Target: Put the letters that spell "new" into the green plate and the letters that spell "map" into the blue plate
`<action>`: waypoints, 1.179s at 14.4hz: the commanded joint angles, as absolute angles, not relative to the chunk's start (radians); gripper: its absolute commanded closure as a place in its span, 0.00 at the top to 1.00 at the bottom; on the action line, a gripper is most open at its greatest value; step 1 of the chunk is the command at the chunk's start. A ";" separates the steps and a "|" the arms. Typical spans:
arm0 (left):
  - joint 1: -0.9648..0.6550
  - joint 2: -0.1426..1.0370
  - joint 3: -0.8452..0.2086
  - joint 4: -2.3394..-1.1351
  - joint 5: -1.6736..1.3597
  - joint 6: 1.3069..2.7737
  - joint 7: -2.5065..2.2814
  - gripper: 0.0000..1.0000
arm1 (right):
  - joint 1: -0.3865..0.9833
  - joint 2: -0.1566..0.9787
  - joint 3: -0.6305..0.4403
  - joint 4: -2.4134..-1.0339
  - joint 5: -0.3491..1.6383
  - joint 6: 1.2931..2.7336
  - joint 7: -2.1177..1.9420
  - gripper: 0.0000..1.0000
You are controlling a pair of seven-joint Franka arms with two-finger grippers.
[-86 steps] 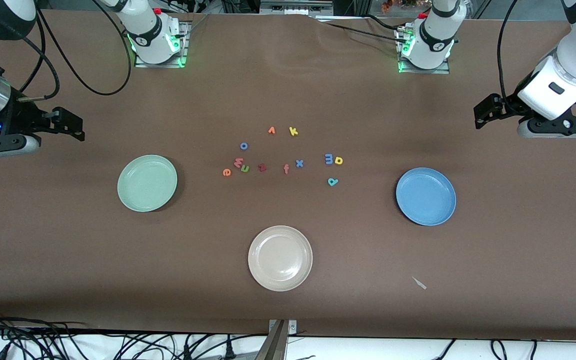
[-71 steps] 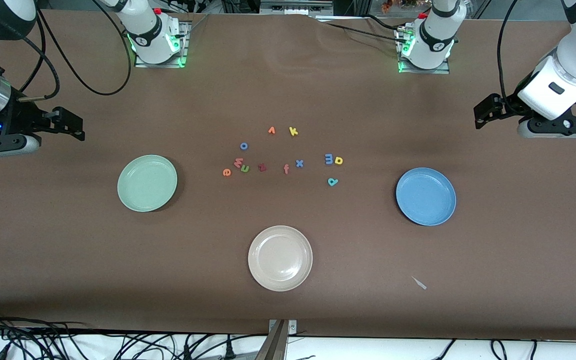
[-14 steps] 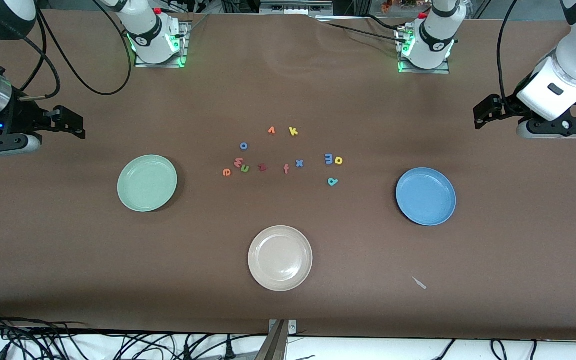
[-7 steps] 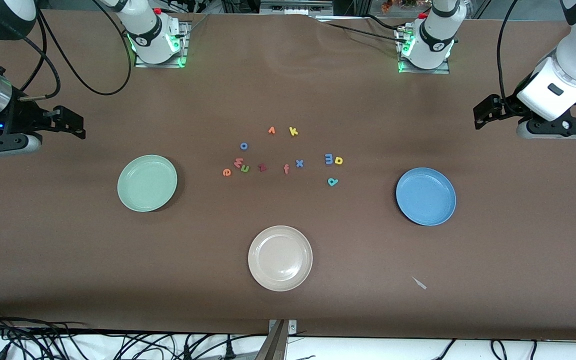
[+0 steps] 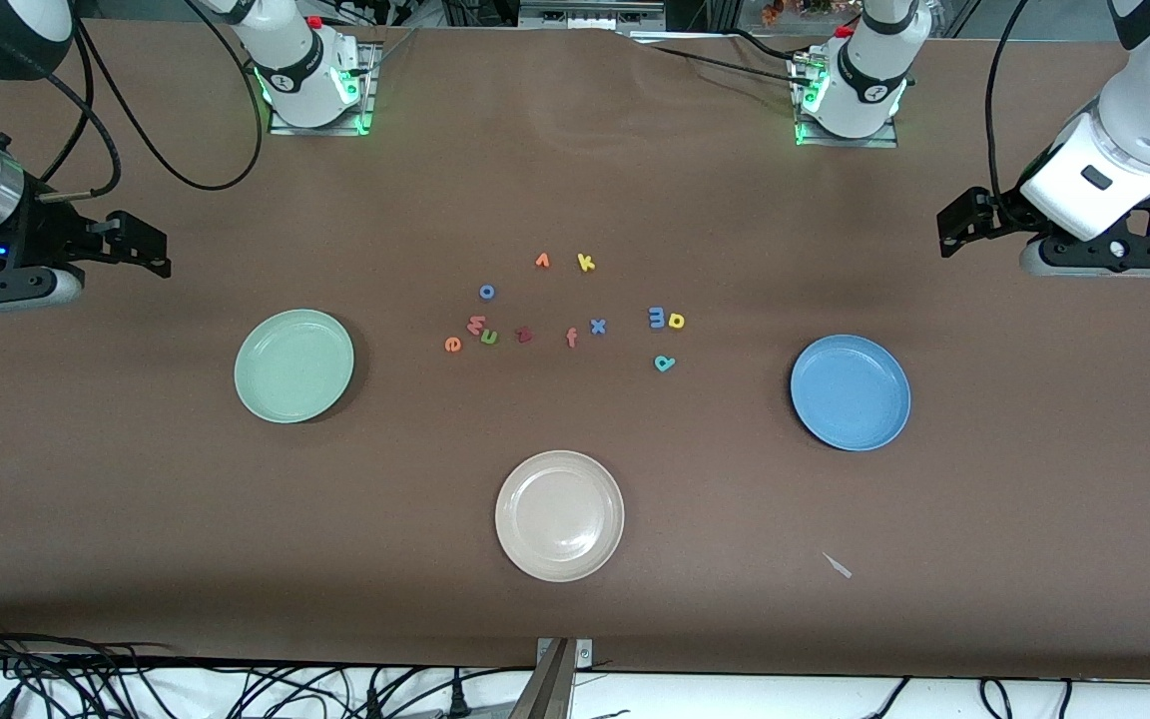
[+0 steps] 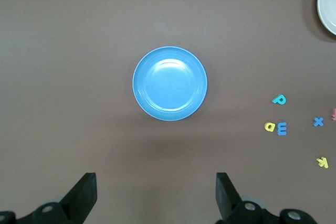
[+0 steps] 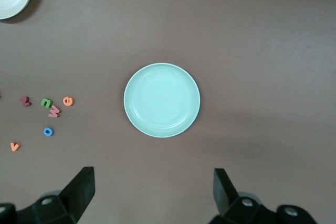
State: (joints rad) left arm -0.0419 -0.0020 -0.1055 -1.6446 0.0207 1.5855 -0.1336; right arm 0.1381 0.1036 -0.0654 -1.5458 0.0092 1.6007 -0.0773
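Observation:
The orange e (image 5: 452, 345), pink w (image 5: 476, 324) and green n (image 5: 488, 337) lie clustered mid-table, toward the green plate (image 5: 293, 365). The blue-violet m (image 5: 657, 318) touches the yellow a (image 5: 676, 321); the teal p (image 5: 664, 363) lies nearer the camera, toward the blue plate (image 5: 850, 391). Both plates are bare. My right gripper (image 5: 148, 250) hangs open over bare table at the right arm's end, the green plate (image 7: 161, 100) in its wrist view. My left gripper (image 5: 956, 222) hangs open at the left arm's end, above the table near the blue plate (image 6: 169, 83).
A cream-white plate (image 5: 559, 515) sits nearest the camera at mid-table. Other letters lie among the task's: dark red z (image 5: 523, 335), salmon f (image 5: 571, 338), blue x (image 5: 597, 326), blue o (image 5: 486, 292), orange v (image 5: 542, 261), yellow k (image 5: 585, 263). A small scrap (image 5: 838, 565) lies near the front edge.
My left gripper has shifted slightly toward the middle of the table. The right arm and everything on the table have stayed put.

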 commanded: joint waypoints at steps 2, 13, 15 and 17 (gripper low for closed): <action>-0.049 0.005 -0.101 -1.631 0.014 1.571 -0.121 1.00 | 0.141 0.094 -0.064 -1.545 0.008 1.586 -0.067 1.00; -0.052 0.017 -0.103 -1.631 -0.006 1.571 -0.118 1.00 | 0.141 0.094 -0.064 -1.545 0.008 1.588 -0.066 1.00; -0.055 0.026 -0.103 -1.631 -0.006 1.568 -0.114 1.00 | 0.141 0.094 -0.064 -1.545 0.008 1.588 -0.067 1.00; -0.061 0.069 -0.104 -1.631 -0.006 1.563 -0.115 1.00 | 0.141 0.094 -0.064 -1.545 0.008 1.586 -0.067 1.00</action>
